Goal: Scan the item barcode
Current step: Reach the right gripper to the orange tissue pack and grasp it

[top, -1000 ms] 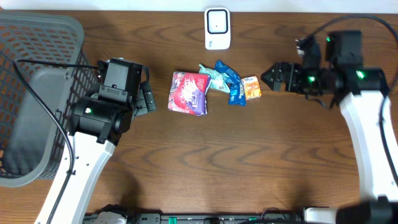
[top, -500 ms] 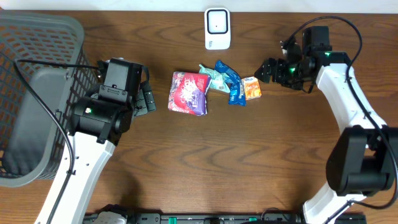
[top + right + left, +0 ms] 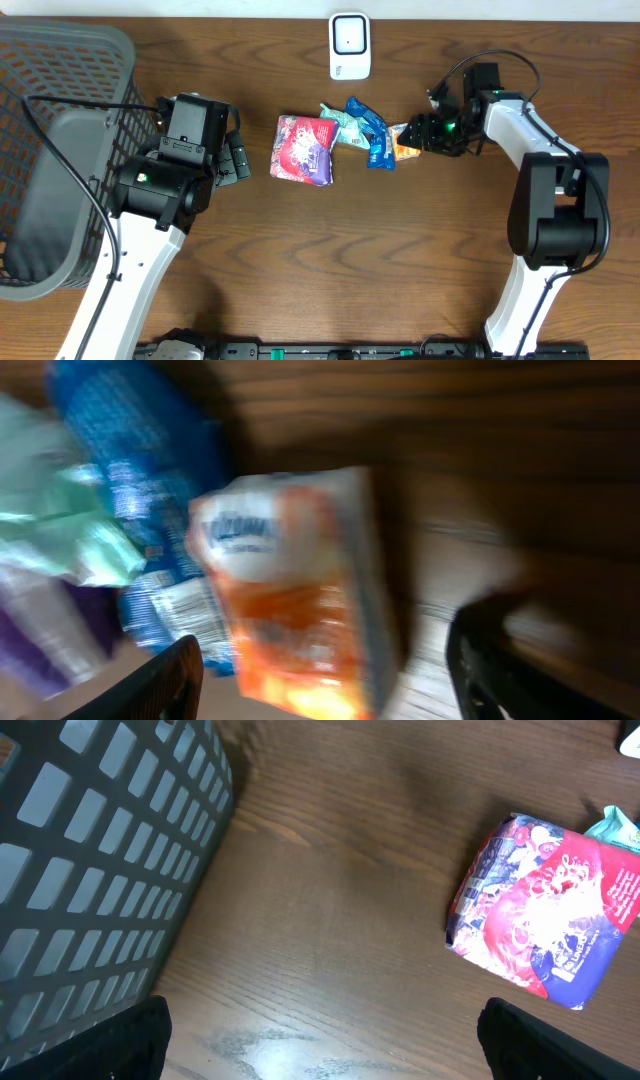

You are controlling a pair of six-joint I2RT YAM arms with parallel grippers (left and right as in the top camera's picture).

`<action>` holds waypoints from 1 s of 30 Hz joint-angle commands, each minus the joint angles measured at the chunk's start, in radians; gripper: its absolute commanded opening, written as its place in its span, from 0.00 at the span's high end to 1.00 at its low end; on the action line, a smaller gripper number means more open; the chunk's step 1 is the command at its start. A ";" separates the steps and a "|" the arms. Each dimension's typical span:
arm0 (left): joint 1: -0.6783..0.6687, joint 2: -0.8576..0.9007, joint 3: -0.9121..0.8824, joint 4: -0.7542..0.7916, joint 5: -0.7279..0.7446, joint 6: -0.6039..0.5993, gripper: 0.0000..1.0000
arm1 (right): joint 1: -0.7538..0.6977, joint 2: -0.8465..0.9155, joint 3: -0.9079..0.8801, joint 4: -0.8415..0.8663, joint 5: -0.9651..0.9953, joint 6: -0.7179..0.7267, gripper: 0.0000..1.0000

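Brown wooden tabletop [image 3: 400,260], overhead view: a white scanner [image 3: 349,45] lies at the far edge. Nearer the middle sit four packets in a row: a red packet [image 3: 303,150], a green packet [image 3: 338,120], a blue packet [image 3: 372,135] and the orange packet [image 3: 403,148]. The last three touch or overlap; the red one is just beside them. A grey basket [image 3: 60,60] stands at my left. My left jaws rest near the red packet, apart from it. My right jaws are at the orange packet's outer end.

Left wrist view: my left jaws stand wide, one dark fingertip [image 3: 120,1045] in each lower corner, nothing between them. The red packet lies flat ahead; the basket wall fills the left side.

Right wrist view, blurred: the orange packet sits between my right jaws, which are apart and straddle it. A gap shows on one side; I cannot tell about contact on the other. Blue and green packets lie behind it.
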 commanded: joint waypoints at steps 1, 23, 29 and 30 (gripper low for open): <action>0.004 0.004 -0.002 -0.003 -0.013 -0.005 0.02 | 0.003 0.035 0.016 0.001 -0.039 -0.042 0.30; 0.004 0.004 -0.002 -0.003 -0.013 -0.005 0.02 | -0.190 0.042 0.018 -0.320 -0.598 -0.312 0.99; 0.004 0.004 -0.002 -0.003 -0.013 -0.005 0.02 | -0.191 0.042 0.018 -0.599 -0.616 -0.763 0.99; 0.004 0.004 -0.002 -0.004 -0.013 -0.005 0.02 | -0.184 0.042 0.018 -0.657 -0.612 -0.857 0.99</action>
